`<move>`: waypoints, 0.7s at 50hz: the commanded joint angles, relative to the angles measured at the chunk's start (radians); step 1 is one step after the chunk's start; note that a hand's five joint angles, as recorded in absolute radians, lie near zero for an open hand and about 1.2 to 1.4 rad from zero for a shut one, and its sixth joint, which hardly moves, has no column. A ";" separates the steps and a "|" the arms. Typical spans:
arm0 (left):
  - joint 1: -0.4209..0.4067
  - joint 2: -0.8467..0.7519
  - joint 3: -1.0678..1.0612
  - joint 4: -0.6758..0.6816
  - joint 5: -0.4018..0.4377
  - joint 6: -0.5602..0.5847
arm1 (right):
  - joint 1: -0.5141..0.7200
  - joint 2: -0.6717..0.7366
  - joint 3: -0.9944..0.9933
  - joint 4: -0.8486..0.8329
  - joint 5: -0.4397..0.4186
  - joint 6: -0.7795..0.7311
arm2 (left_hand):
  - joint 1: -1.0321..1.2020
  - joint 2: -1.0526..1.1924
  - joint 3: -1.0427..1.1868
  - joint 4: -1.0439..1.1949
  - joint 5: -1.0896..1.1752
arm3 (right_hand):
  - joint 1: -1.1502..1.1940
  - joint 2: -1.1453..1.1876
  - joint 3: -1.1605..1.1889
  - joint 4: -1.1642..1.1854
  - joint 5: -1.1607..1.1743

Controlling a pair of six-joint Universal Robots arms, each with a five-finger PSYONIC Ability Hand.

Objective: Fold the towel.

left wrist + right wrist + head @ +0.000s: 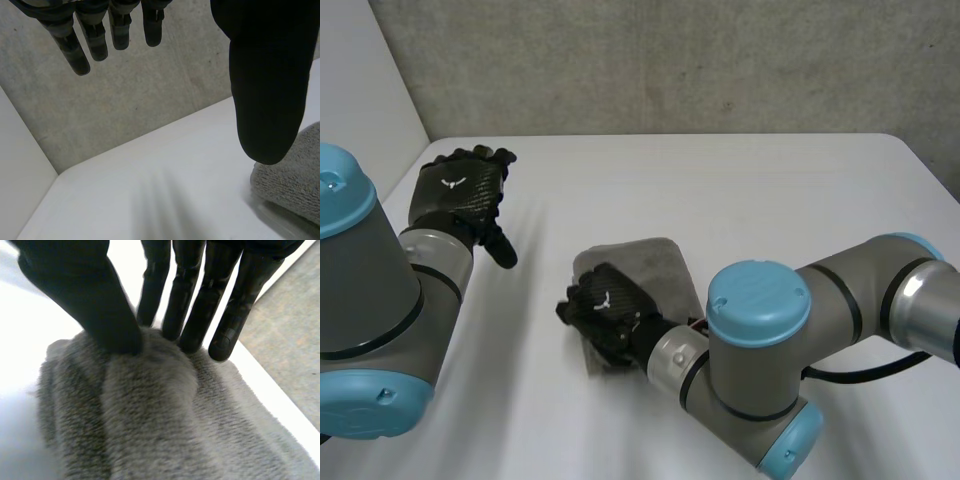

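Observation:
A grey towel [655, 262] lies folded into a small thick pad on the white table [790, 200], just in front of my right arm. My right hand [606, 308] rests on the pad's near left corner. In the right wrist view its thumb [95, 300] and fingers [192, 305] pinch a raised ridge of the towel [165, 425] between them. My left hand [460, 192] hovers over the table's far left, apart from the towel, with straight fingers [95, 37] and nothing in it. Beyond its thumb [265, 80] one rounded towel [295, 177] corner shows.
A grey wall [670, 60] runs along the table's far edge, and a white panel [360, 90] stands at the far left corner. The table's right edge [920, 165] slants toward me. Bare tabletop surrounds the towel.

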 commanded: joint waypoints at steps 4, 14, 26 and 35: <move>-0.069 -0.132 0.130 -0.002 0.024 -0.096 | -0.132 -0.207 0.034 0.017 0.102 0.160 | 0.008 0.017 0.016 0.015 -0.017 | -0.562 -0.756 -0.761 -0.763 -0.766; -0.158 -0.299 0.299 -0.085 0.126 -0.273 | -0.307 -0.285 0.053 0.118 0.104 0.476 | 0.019 0.028 0.027 0.026 -0.005 | -0.562 -0.756 -0.761 -0.763 -0.766; -0.197 -0.488 0.382 -0.254 0.001 -0.289 | -0.332 -0.043 -0.099 0.314 -0.031 0.503 | 0.008 0.017 0.016 0.015 -0.017 | -0.562 -0.756 -0.761 -0.763 -0.766; -0.164 -0.494 0.321 -0.254 -0.048 -0.246 | -0.280 0.097 -0.183 0.320 -0.003 0.308 | 0.005 0.014 0.013 0.012 -0.020 | -0.562 -0.756 -0.761 -0.763 -0.766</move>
